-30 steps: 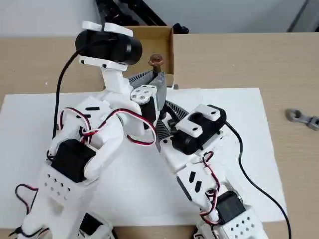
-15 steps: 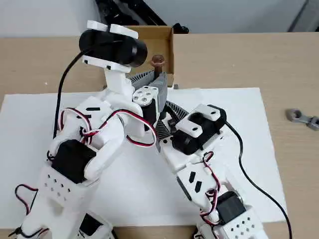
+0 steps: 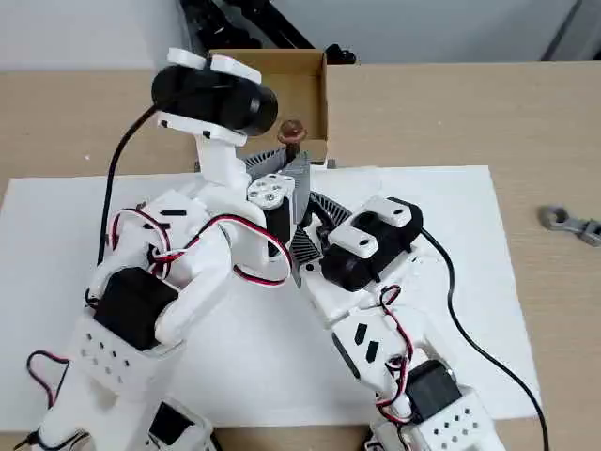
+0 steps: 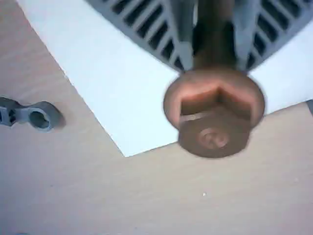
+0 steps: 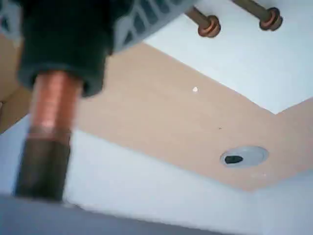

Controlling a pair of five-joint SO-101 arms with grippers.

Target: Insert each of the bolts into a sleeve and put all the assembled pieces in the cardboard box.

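Now, step: you slide the bolt (image 3: 292, 130) into the sleeve (image 5: 63, 46), beside the cardboard box (image 3: 317, 99).
Left tool (image 4: 213, 44): holds the bolt.
Right tool (image 5: 68, 24): holds the sleeve.
Next: push it straight in.

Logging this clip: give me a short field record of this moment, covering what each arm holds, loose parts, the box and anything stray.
left gripper: fingers shut on a bolt, just in front of the box
right gripper: shut on a black sleeve, with a bolt shaft sticking out of it
loose bolts: two, lying on the white sheet
cardboard box: at the far edge of the sheet, contents cannot be told
stray: wrench on bare table, off the sheet
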